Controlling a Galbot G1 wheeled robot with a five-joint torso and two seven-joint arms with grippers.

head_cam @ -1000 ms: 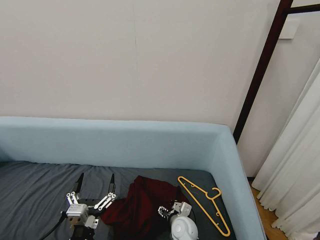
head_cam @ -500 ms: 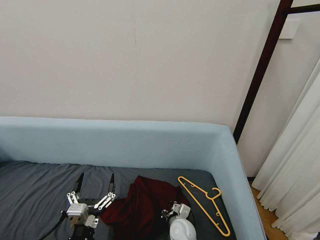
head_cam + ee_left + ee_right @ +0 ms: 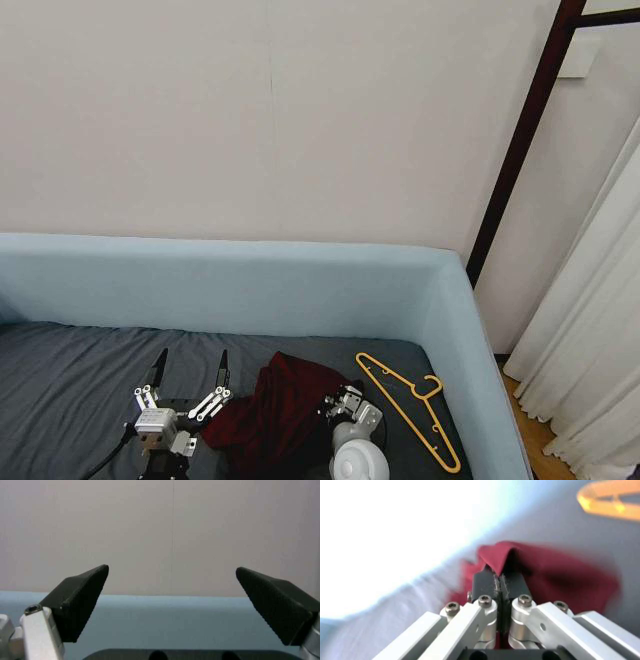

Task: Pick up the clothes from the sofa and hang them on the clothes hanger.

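Early: right claw (image 3: 498, 578) pinches dark red garment (image 3: 278, 408), bunched on sofa (image 3: 250, 285) seat. Yellow hanger (image 3: 410, 405) bare at garment's 3 o'clock. Left claw (image 3: 192, 360) at 9 o'clock — wide, idle. Lift, hanging remain.

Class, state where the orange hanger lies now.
In the head view, the orange hanger lies on the sofa seat, right of the red garment, near the armrest.

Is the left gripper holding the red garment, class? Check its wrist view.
No: the left gripper stands open, holding nothing, while the right gripper is shut on the red garment.
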